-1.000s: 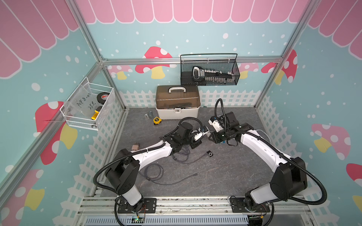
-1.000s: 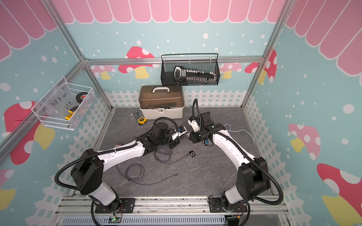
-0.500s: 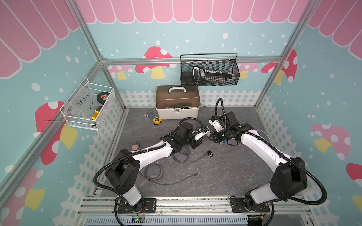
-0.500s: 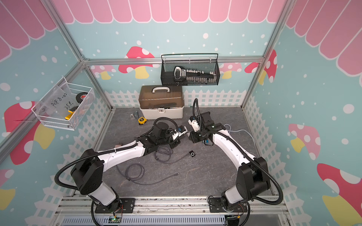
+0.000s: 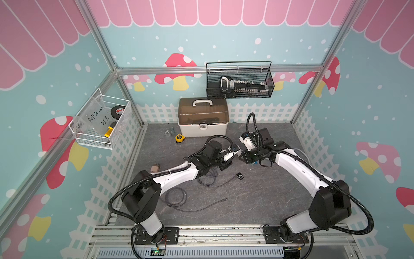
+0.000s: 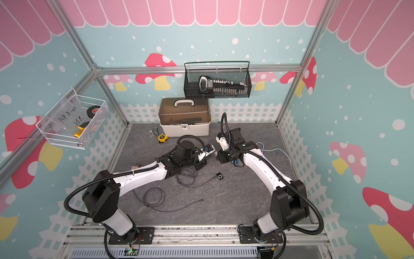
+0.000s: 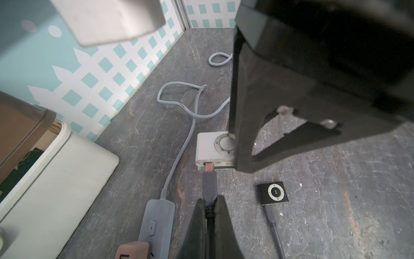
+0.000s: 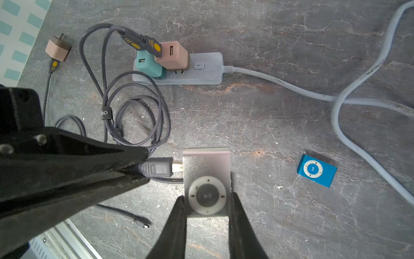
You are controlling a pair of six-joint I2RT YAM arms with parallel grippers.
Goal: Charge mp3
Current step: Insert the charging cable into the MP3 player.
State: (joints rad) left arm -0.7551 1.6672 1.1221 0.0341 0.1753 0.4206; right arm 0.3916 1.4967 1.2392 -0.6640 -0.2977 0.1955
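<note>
Two scraps of writing are legible: "PCF 8-0" on a clear sheet [image 5: 96, 116] in the wire basket [image 5: 93, 140] on the teal mushroom-printed wall [image 5: 26, 94], and "de" on a cable's strap [image 8: 105, 113]. Over the grey stone-patterned surface [image 5: 257, 201], the right fingers [image 8: 178, 224] clamp the silver mp3 [image 8: 207, 179] while the left fingers [image 7: 225, 224] pinch the cable plug [image 8: 156, 169], its metal tip touching the player's edge. Of the wrist views, only the right shows a blue mp3 [image 8: 317, 170], only the left a black mp3 [image 7: 272, 192].
</note>
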